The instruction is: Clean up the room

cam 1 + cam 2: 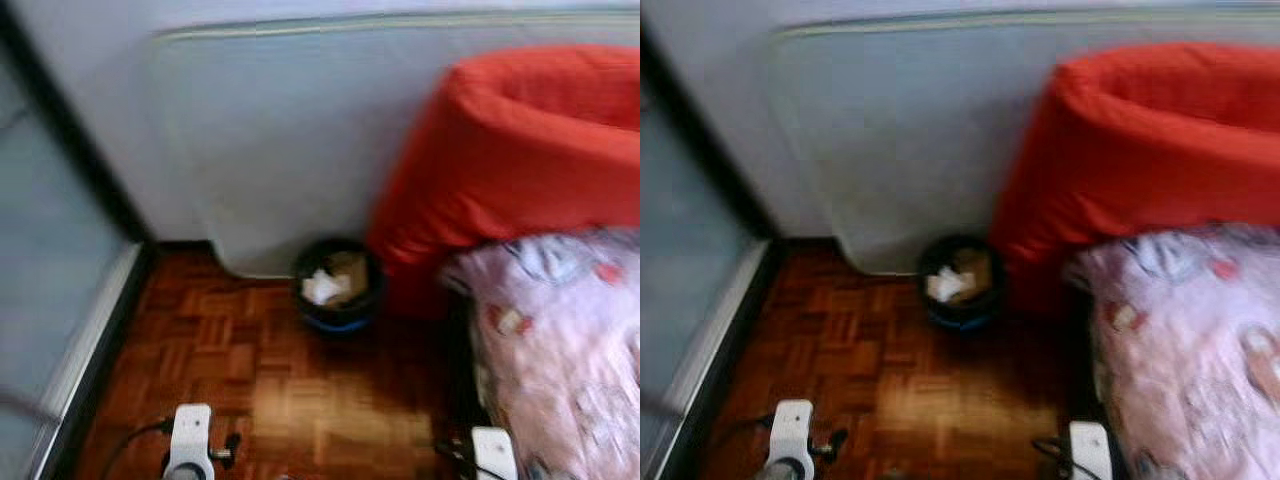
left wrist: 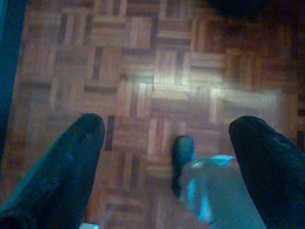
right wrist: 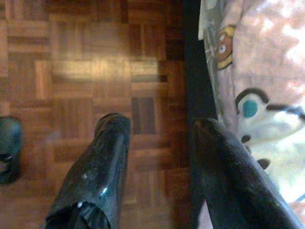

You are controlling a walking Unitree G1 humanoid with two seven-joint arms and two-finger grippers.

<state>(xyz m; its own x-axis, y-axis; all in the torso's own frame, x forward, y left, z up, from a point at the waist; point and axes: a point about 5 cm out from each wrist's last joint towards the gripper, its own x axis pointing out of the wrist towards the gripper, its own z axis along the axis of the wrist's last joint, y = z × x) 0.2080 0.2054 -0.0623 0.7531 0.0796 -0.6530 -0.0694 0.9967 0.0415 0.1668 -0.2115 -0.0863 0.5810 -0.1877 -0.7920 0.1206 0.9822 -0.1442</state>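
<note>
The head views are blurred, so detail is limited. A small dark wastebasket [image 1: 337, 285] stands on the parquet floor [image 1: 300, 390] near the centre of the frame, just in front of a pale mattress [image 1: 290, 130] leaned against the wall and just beside a red cushion [image 1: 520, 140] at 2 o'clock. Inside the wastebasket lie what look like crumpled white paper [image 1: 322, 287] and a brownish scrap, so some rubbish has apparently been binned already.

The floor between the robot and the wastebasket looks free of litter, which suggests this corner is largely tidied. The bed at 4 o'clock carries a pink patterned bedsheet [image 1: 560, 340], rumpled and hanging over the edge; straightening it may be part of what is left here, though that is only a guess from the task.

The left gripper [image 2: 167, 138] hangs low over bare parquet with its jaws spread apart and nothing between them. The right gripper [image 3: 159, 138] hangs beside the bed edge, jaws likewise parted and empty, the bedsheet just next to one finger. Both wrists sit at 7 and 5 o'clock in the head view.
</note>
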